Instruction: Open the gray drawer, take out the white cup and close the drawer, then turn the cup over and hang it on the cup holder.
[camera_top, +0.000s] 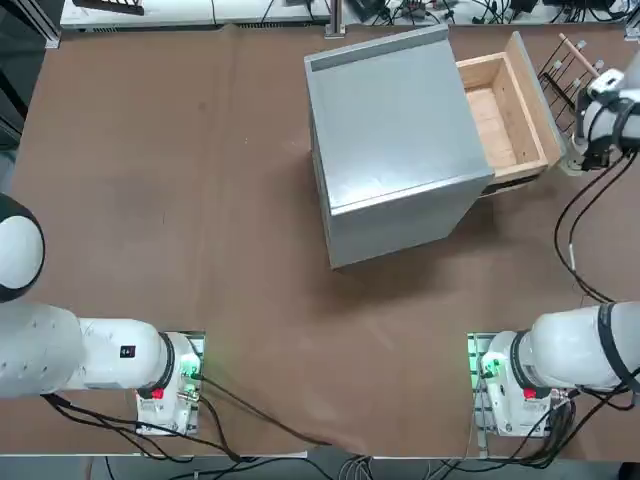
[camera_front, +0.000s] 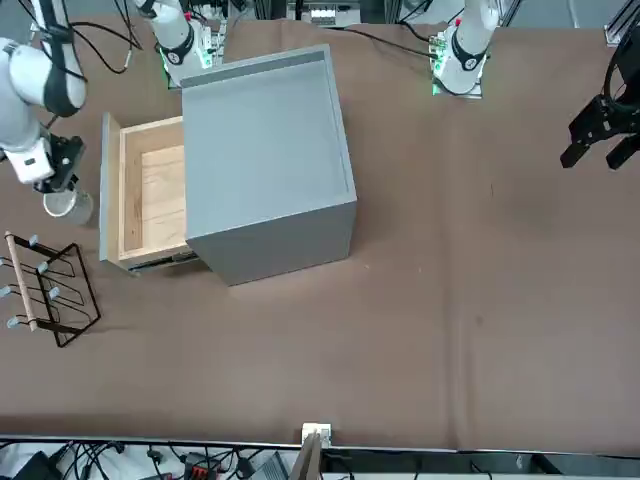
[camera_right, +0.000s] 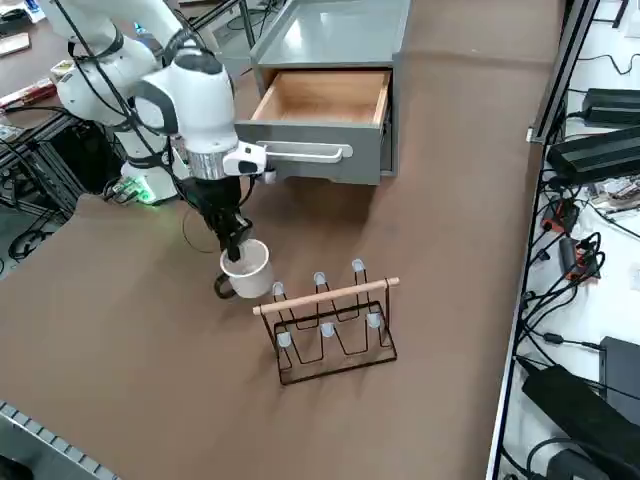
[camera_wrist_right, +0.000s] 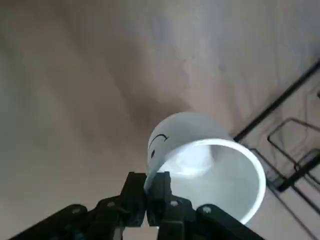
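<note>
Right now the gripper is closed on the rim of the cup, near centre-left of the right side view. Probably light but brittle and slick, it wants a gentle wall pinch.

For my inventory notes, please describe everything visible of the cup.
The cup is small, white, probably ceramic, with a dark handle and a simple face drawn outside. Its mouth is open and its inside is plain white. The right gripper pinches its rim between closed fingers, beside the rack.
</note>
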